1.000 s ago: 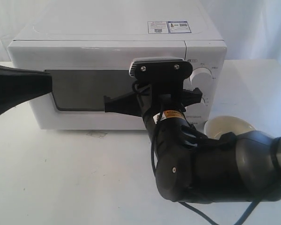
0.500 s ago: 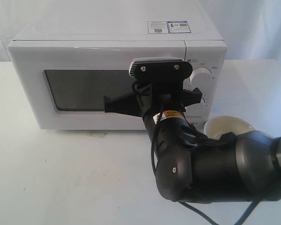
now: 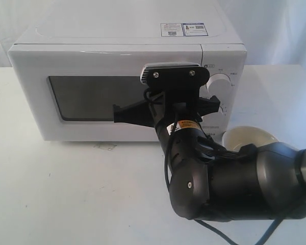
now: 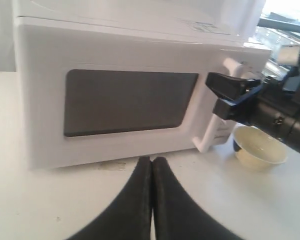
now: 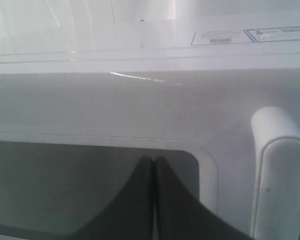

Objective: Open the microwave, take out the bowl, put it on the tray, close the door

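The white microwave [image 3: 112, 56] stands at the back of the table with its door [image 3: 107, 97] closed. In the right wrist view my right gripper [image 5: 153, 159] is shut and empty, its tips right in front of the door's dark window [image 5: 65, 185], beside the vertical bar handle [image 5: 280, 170]. My left gripper [image 4: 152, 159] is shut and empty, high over the table a little way in front of the door [image 4: 125, 102]. The cream bowl [image 3: 247, 138] sits on the table to the right of the microwave, also seen as the bowl [image 4: 260, 147] in the left wrist view. The tray is out of view.
My right arm [image 3: 234, 184] fills the front right of the exterior view and hides the handle and part of the knobs [image 3: 222, 84]. A faint stain [image 3: 104, 146] marks the white tabletop [image 3: 66, 194] just below the door.
The left arm, which reached in from the left edge of the exterior view a second ago, has drawn back out of that view. The right arm has not moved.
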`<state>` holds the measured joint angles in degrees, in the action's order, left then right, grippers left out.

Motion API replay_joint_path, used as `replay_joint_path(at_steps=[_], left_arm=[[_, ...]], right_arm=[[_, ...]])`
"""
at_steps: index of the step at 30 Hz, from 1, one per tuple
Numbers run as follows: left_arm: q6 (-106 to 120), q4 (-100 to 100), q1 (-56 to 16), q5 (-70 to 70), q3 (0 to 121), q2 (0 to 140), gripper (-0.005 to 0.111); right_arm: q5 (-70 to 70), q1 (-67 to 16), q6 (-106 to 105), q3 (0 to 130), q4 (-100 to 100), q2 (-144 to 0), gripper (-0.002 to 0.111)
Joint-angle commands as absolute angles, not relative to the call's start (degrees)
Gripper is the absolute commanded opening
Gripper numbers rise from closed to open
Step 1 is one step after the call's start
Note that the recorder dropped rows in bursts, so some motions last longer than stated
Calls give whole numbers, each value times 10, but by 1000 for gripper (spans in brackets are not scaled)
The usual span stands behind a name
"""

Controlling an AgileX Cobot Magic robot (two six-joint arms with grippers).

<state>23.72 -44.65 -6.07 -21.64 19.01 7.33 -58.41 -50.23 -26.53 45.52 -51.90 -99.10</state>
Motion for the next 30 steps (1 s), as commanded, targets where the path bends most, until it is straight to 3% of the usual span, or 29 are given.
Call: replay_joint_path(at_steps=[1,8,24,30], left_arm=[[114,-334,-58,-171,149,20,0],[-32,-122,-49,-131,103,0,0],[-57,-26,-24,-20,0,0,0],[-45,-23,-24,-84,0,0,0]], right_arm=[[-587,-503,-272,452,-518,-989,0],[-587,-503,-272,452,-518,-989,0],[-587,-503,-272,452,-518,-989,0],[-587,-503,-272,452,-518,-989,0]])
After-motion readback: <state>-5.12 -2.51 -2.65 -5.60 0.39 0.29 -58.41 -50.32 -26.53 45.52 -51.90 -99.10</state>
